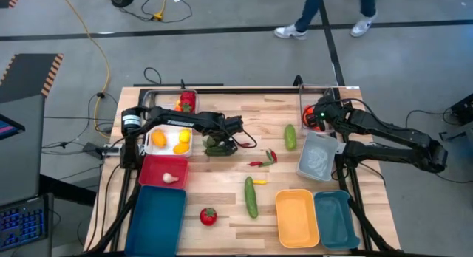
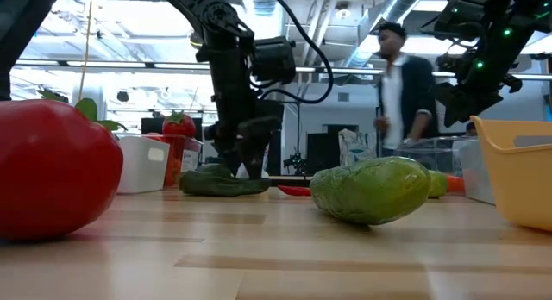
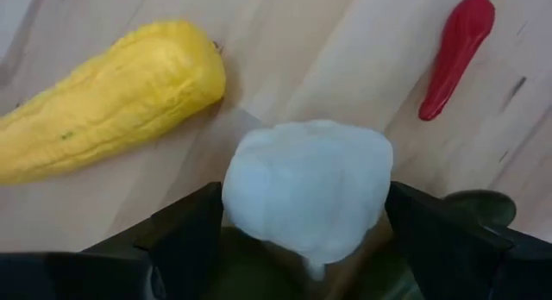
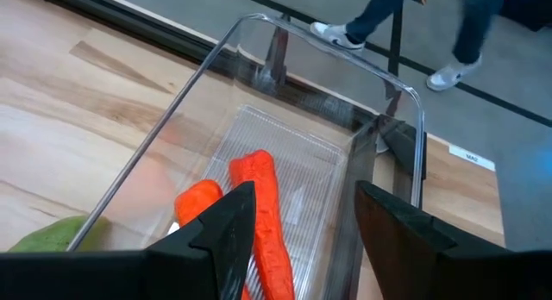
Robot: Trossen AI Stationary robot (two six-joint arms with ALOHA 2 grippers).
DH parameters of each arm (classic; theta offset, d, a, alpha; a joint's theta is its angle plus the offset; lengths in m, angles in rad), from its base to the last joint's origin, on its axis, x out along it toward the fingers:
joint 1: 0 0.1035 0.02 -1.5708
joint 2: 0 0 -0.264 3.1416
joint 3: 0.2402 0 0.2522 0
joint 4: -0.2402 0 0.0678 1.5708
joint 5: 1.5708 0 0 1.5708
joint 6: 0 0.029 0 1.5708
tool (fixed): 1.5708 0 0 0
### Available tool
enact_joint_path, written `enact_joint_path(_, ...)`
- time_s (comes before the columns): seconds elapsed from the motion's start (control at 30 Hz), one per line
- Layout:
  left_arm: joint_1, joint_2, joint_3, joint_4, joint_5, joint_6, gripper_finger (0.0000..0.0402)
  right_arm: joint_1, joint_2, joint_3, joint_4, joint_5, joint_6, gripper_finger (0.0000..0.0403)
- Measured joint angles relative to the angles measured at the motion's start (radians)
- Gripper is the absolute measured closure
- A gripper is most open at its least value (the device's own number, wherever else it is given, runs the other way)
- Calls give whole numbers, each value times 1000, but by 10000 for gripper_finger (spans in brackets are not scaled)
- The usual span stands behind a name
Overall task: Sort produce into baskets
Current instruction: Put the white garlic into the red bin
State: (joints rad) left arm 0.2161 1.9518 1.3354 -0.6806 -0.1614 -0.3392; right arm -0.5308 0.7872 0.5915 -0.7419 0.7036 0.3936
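Note:
My left gripper (image 1: 225, 145) hangs over the middle of the table, pointing steeply down, shut on a white garlic (image 3: 304, 192). Just under it a dark green piece (image 2: 222, 183) lies flat on the wood. A yellow squash (image 3: 103, 97) and a red chilli (image 3: 455, 54) lie on the table beyond the fingers. My right gripper (image 4: 306, 205) waits open above the clear basket (image 4: 285, 153) at the far right, which holds orange carrots (image 4: 263, 214). A second garlic (image 1: 170, 177) rests in the pink-red basket (image 1: 154, 165). My left gripper pinches the garlic between its two fingers, one on each of its opposite sides (image 3: 235, 192). The fingers come from above, slanting down. The garlic looks lifted above the wood; what is under it is hidden by the garlic itself.
White basket (image 1: 164, 150) with yellow pieces and a clear basket (image 1: 194, 94) with strawberries stand at the left. Dark teal (image 1: 159, 221), orange-yellow (image 1: 297, 218) and teal (image 1: 336, 220) baskets line the near edge. Tomato (image 1: 208, 216) and cucumbers (image 1: 251, 196) (image 1: 290, 136) lie loose. A person walks beyond the table.

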Motion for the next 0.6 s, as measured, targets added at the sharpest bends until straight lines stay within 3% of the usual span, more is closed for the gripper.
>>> enact_joint_path(0.37, 0, 0, 0, -1, -1, 3, 199, 0, -3, 0, 4, -1, -7, 178)
enact_joint_path(0.6, 0, 0, 43, -37, 0, 50, 198, 0, -3, 98, -17, -114, -49, 178)
